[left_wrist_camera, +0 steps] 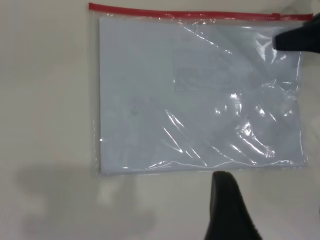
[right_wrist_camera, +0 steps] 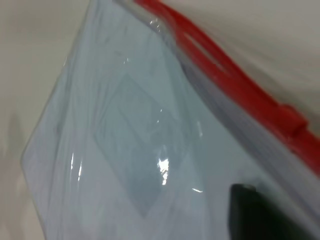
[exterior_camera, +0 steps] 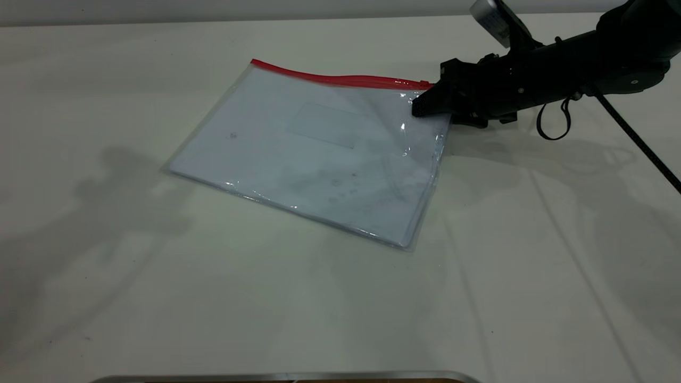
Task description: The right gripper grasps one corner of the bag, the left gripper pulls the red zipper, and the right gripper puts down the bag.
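Note:
The bag [exterior_camera: 314, 154] lies on the white table, a clear pouch with white paper inside. The red zipper [exterior_camera: 340, 80] runs along its far edge, and its slider [exterior_camera: 424, 83] sits at the right end. My right gripper [exterior_camera: 421, 109] reaches in from the right and is closing on the corner of the bag [exterior_camera: 433, 103] just below the slider. In the right wrist view one dark finger [right_wrist_camera: 250, 210] lies on top of the plastic beside the zipper [right_wrist_camera: 235, 75]; the other finger is hidden. My left gripper [left_wrist_camera: 272, 192] is open and hovers off the bag's plain near edge [left_wrist_camera: 200, 165]. It is out of the exterior view.
The white table [exterior_camera: 159, 292] stretches bare around the bag. The right arm's looped cable [exterior_camera: 553, 119] and braided cord [exterior_camera: 638, 143] hang to the right of the bag. A metal rim [exterior_camera: 287, 376] shows at the near edge.

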Controlling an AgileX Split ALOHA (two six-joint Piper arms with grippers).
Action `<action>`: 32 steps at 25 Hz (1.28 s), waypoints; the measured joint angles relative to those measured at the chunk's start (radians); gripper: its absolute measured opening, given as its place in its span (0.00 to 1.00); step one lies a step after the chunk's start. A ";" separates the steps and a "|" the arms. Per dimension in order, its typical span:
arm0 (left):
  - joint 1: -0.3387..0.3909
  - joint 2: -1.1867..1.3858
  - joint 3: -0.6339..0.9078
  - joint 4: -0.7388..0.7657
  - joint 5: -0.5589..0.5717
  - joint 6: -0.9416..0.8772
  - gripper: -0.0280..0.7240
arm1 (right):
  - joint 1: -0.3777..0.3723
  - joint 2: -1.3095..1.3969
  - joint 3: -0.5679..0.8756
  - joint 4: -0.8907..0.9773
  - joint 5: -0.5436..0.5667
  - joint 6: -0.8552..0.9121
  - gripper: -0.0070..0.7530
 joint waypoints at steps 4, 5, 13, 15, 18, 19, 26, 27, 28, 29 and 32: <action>0.000 0.000 0.000 0.000 -0.023 0.000 0.70 | 0.000 0.000 0.000 0.000 0.003 0.000 0.06; 0.000 0.000 0.000 0.000 -0.038 0.000 0.70 | 0.000 0.000 0.000 0.000 0.007 0.000 0.06; 0.000 0.000 0.000 -0.033 -0.164 0.001 0.70 | 0.062 -0.027 -0.074 -0.077 0.114 0.037 0.06; 0.000 0.001 0.000 -0.036 -0.168 0.001 0.70 | 0.110 -0.032 -0.123 -0.189 0.178 0.096 0.06; 0.000 0.003 0.000 -0.037 -0.170 0.003 0.70 | 0.175 -0.038 -0.165 -0.444 0.285 0.207 0.06; 0.000 0.004 0.000 -0.038 -0.172 0.003 0.70 | 0.188 -0.039 -0.167 -0.507 0.319 0.236 0.06; -0.006 0.112 -0.003 -0.045 -0.173 0.027 0.70 | 0.140 -0.059 -0.169 -0.609 0.295 0.296 0.06; -0.009 0.144 -0.012 -0.055 -0.172 0.051 0.70 | 0.139 -0.072 -0.169 -0.586 0.285 0.288 0.06; -0.012 0.173 -0.025 -0.073 -0.169 0.083 0.70 | 0.140 -0.086 -0.171 -0.569 0.277 0.279 0.06; -0.017 0.209 -0.043 -0.098 -0.162 0.130 0.70 | 0.146 -0.097 -0.172 -0.553 0.275 0.272 0.06; -0.032 0.313 -0.113 -0.239 -0.126 0.309 0.70 | 0.163 -0.119 -0.179 -0.516 0.273 0.262 0.06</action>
